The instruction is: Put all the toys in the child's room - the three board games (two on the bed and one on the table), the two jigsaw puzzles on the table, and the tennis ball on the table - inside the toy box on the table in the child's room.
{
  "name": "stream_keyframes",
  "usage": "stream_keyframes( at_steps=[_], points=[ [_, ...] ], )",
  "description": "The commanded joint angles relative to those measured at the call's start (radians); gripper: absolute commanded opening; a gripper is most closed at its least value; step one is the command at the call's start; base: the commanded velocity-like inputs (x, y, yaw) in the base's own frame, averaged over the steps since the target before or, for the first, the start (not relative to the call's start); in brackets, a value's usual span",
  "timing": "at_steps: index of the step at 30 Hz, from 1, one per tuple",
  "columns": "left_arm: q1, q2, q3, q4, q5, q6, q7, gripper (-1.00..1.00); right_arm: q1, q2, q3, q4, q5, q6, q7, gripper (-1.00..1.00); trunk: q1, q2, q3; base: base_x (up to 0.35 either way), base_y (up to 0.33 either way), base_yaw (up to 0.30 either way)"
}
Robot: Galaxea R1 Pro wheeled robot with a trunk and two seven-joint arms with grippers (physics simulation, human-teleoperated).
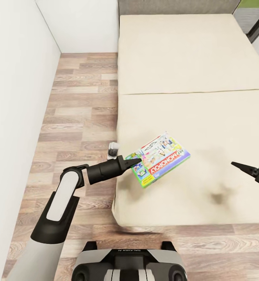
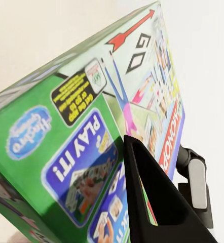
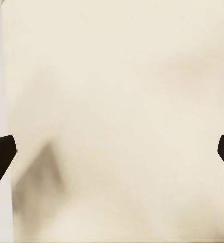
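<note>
The white-and-green Monopoly box (image 1: 162,158), one of the board games, hangs tilted just above the near part of the bed's cream mattress (image 1: 184,58). My left gripper (image 1: 134,160) is shut on the box's near-left corner. In the left wrist view the box (image 2: 91,126) sits close up, with one black finger (image 2: 152,197) pressed across its printed face. My right gripper (image 1: 238,167) hovers over the mattress to the right of the box. In the right wrist view this gripper (image 3: 112,154) is open, its fingertips (image 3: 0,157) wide apart over bare mattress.
A white wall runs along the left, with a strip of wood plank floor (image 1: 78,117) between it and the bed. A small white-and-grey object (image 1: 113,149) stands on the floor at the bed's edge. My base (image 1: 125,265) is at the bed's near side.
</note>
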Motion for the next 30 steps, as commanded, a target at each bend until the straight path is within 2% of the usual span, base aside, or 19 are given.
stream_keyframes(
  at_steps=[1,23,24,27,30],
  points=[
    [0.0,0.0,0.001,0.0,-0.005,0.004,-0.004,-1.0,-0.001,0.0,-0.001,0.0,0.007,0.005,0.008,1.0,-0.004,0.007,0.004,0.0,0.0,0.0],
    [0.012,0.0,0.009,0.0,-0.006,0.0,0.004,-1.0,0.001,0.009,0.013,0.0,0.007,0.005,0.012,1.0,-0.088,0.161,0.107,0.0,0.0,0.0],
    [0.037,0.0,0.03,0.001,-0.008,-0.004,0.007,-1.0,-0.002,0.052,0.037,0.0,0.007,0.005,0.009,1.0,-0.092,0.168,0.112,0.0,0.0,0.0],
    [0.045,0.0,0.058,0.002,-0.008,-0.004,0.008,-1.0,-0.005,0.072,0.057,0.0,0.008,0.005,0.008,1.0,-0.104,0.189,0.126,0.0,0.0,0.0],
    [0.049,0.0,0.07,0.002,-0.007,-0.004,0.008,-1.0,-0.006,0.079,0.066,0.0,0.009,0.005,0.007,1.0,-0.115,0.21,0.14,0.0,0.0,0.0]
  ],
)
